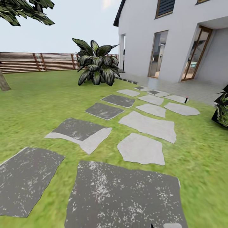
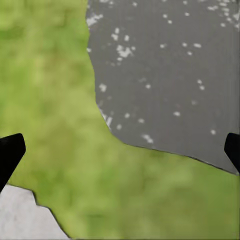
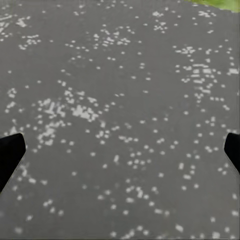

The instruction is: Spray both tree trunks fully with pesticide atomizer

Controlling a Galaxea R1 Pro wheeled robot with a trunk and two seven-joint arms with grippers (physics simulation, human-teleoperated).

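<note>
In the head view a wide green lawn runs back to a brown slat fence. The base of a grey-tan tree trunk leans at the far left edge, with dark leaves overhead. A small dark object with a reddish tip lies at the patio edge, too small to name; I cannot tell whether it is the pesticide atomizer. My left gripper hangs open over grass and the edge of a dark stone. My right gripper is open above a dark speckled stone, holding nothing.
Grey stepping stones lead from the near dark slab toward a paved patio beside a white house. A broad-leaved dark shrub stands mid-lawn, and another plant sits at the right edge.
</note>
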